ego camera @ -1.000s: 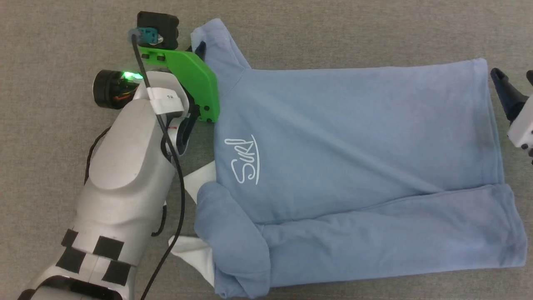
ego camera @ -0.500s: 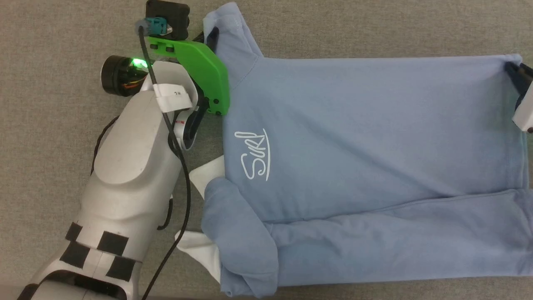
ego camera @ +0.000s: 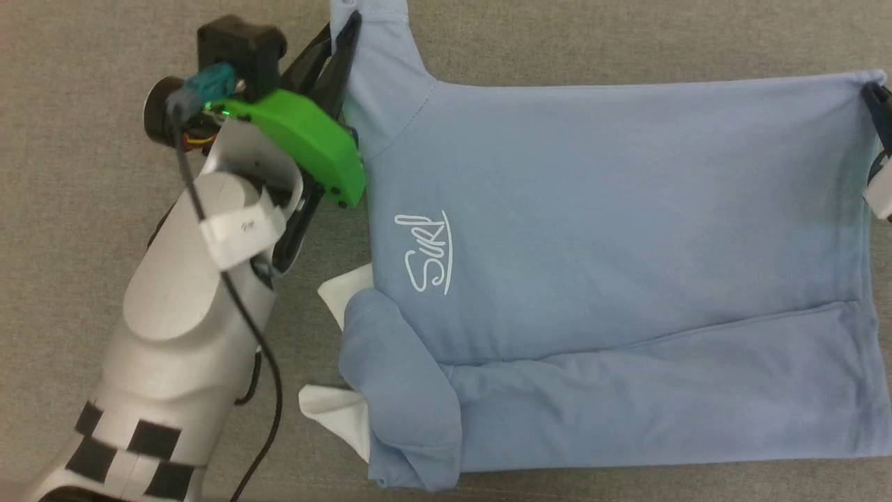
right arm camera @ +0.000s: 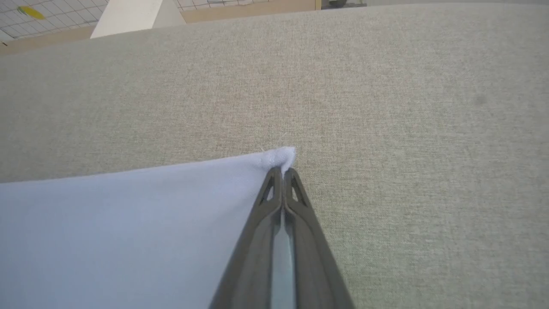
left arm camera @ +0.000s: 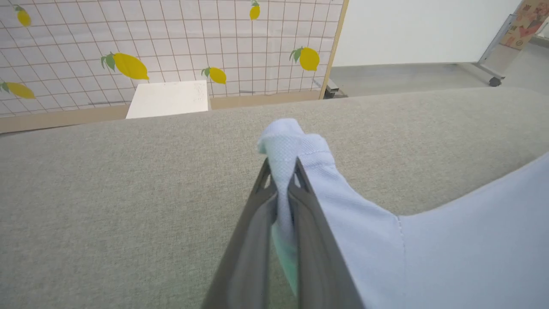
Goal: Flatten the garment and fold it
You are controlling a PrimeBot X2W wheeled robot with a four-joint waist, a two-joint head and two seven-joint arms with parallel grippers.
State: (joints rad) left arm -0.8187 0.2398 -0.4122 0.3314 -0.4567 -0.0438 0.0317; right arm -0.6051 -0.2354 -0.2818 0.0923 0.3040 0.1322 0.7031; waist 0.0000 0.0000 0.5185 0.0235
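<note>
- left claw clenched on garment sleeve tip; right claw clenched on hem corner
- soft, light, limp knit: probably best held at corners and seams, sags elsewhere

i see the garment lying spread on the work surface. its sleeve tip is at eleven o'clock, between the fingers of my left gripper. my right gripper is on the hem corner at two o'clock. the collar pokes out at eight o'clock; a folded-over side lies on the body toward six.
</note>
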